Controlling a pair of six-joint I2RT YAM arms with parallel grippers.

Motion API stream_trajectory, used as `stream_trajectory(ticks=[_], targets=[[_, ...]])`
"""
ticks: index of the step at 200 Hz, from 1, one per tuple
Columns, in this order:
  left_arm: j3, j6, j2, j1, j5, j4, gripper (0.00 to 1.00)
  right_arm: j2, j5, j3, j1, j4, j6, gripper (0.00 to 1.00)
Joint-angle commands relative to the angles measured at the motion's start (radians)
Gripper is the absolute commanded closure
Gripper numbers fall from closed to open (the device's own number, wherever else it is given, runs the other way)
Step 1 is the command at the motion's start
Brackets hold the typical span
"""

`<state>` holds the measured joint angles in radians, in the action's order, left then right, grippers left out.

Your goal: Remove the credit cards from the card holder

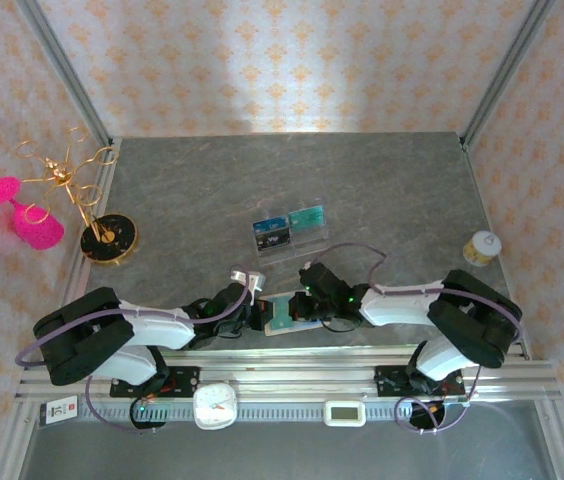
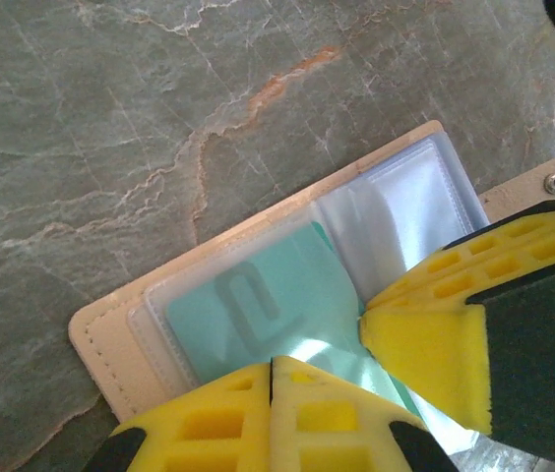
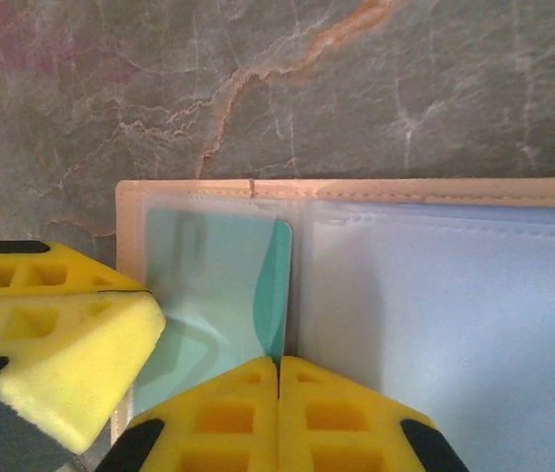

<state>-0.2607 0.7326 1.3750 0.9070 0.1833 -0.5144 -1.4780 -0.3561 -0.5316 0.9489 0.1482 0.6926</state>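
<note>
The tan card holder (image 3: 435,191) lies open on the bench (image 1: 382,190) near its front edge, where the left gripper (image 2: 271,366), pressed together, rests on the half with the teal card (image 3: 218,275), and the right gripper (image 3: 279,366) pinches that card's lifted edge.

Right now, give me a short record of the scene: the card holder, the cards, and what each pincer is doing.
card holder: open flat on the table, near edge, between both arms
teal card: mostly in a clear slot, one edge free
left pincer: shut, tips on the holder's inside
right pincer: shut at the teal card's edge; cannot tell if it pinches the card
other cards: blue card and green card mid-table, apart from the holder
</note>
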Motion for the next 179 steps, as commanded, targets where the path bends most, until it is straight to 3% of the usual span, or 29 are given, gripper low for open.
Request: stream_trajectory(ticks=[1, 47, 63, 85, 105, 179], targets=[[0.046, -0.012, 0.018, -0.013, 0.025, 0.079, 1.0, 0.056, 0.08, 0.048, 0.002, -0.078, 0.032, 1.0], [0.048, -0.021, -0.001, -0.033, 0.041, 0.058, 1.0, 0.107, 0.068, 0.083, -0.001, -0.058, 0.033, 1.0], [0.031, -0.026, -0.012, -0.031, 0.048, 0.079, 1.0, 0.126, 0.007, 0.08, 0.001, -0.012, 0.005, 0.88], [0.017, -0.027, -0.078, -0.018, 0.038, 0.113, 1.0, 0.161, -0.027, 0.054, 0.005, -0.005, -0.031, 0.83], [0.012, -0.023, -0.146, -0.01, 0.001, 0.159, 0.9, 0.148, -0.046, 0.03, 0.01, 0.001, -0.053, 0.76], [-0.006, -0.025, -0.339, -0.011, -0.129, 0.304, 0.8, 0.006, -0.034, -0.046, 0.046, 0.026, -0.085, 0.76]])
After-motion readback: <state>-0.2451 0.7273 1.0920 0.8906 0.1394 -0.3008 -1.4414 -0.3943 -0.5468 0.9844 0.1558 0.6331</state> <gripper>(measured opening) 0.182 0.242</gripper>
